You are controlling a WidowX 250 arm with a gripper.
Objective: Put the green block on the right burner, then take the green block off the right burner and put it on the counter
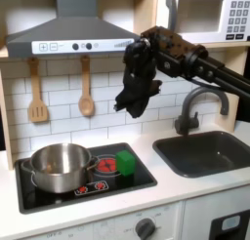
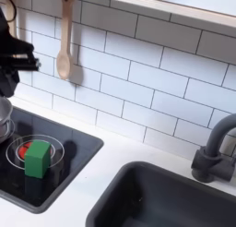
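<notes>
First exterior view: arm comes in from the upper right, wrist bent down, fingers point(image 1: 135, 100) hanging in the air in front of the white tile wall point(image 1: 59, 98), well above the stove panel point(image 1: 83, 176). Fingers look dark and bunched together, nothing seen between them, but cannot tell if they are open or closed. Green block point(image 1: 126, 162) sits well below the fingers, a bit to the first exterior view's left of straight under them, on the right burner point(image 1: 109, 166), whose red rings show beside it. Steel pot point(image 1: 59, 166) sits on the other side of the stove panel, further to the first exterior view's left of the fingers and low. Two wooden utensils hang on the wall at about finger height: a slotted spatula point(image 1: 37, 93) and a spoon point(image 1: 86, 88), both to the first exterior view's left of the fingers. Grey range hood point(image 1: 73, 34) is above them. Faucet point(image 1: 200, 102) and dark sink point(image 1: 210, 151) lie to the first exterior view's right of the fingers and lower. Off-white tabletop point(image 1: 166, 190) wraps around the stove panel and sink. Second exterior view: part of the dark arm is at the left edge, fingers themselves hard to make out. Green block point(image 2: 37, 159) stands upright on the red rings of the right burner point(image 2: 18, 149), nothing touching it, with the tabletop point(image 2: 115, 157) just beside the black panel and the sink point(image 2: 175, 198) further right.
</notes>
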